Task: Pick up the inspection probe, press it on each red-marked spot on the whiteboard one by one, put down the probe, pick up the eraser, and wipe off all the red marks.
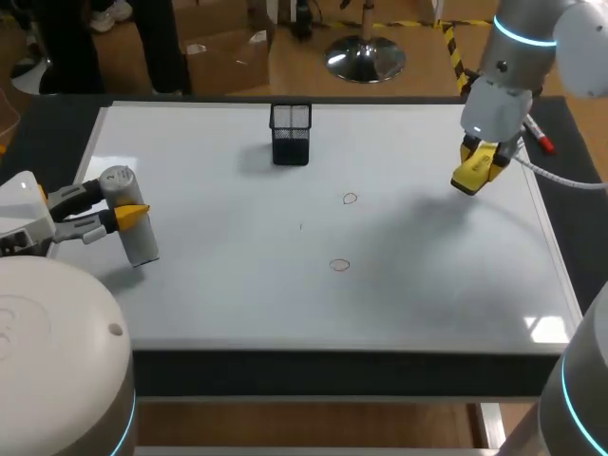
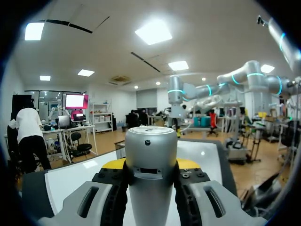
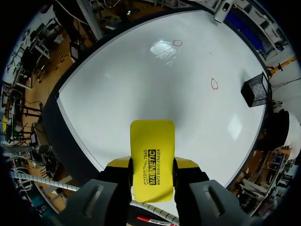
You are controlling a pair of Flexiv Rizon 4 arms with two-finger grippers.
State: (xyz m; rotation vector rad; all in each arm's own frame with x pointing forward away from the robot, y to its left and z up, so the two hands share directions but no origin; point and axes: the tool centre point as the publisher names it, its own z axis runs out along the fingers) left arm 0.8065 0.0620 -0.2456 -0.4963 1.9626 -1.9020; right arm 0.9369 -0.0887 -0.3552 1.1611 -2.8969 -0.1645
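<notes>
Inspection probe [image 1: 139,237] is pinched near its top between the fingers of the left end effector [image 1: 116,204] and hangs nearly upright below them, over the left part of the whiteboard [image 1: 237,275]. I cannot tell if its lower end touches the board. It looks like a smooth, stiff metal cylinder, probably rather heavy and slippery, so a firm hold high on the body seems right for pressing straight down.

Well to the right of this end effector are one red mark [image 1: 339,265] and a second red mark [image 1: 350,199].

The right end effector [image 3: 151,165] clamps the yellow eraser [image 3: 152,134] by its two long sides. The marks are well to the left of it. The eraser seems light and hard-shelled, so a side hold should keep its face flat.
</notes>
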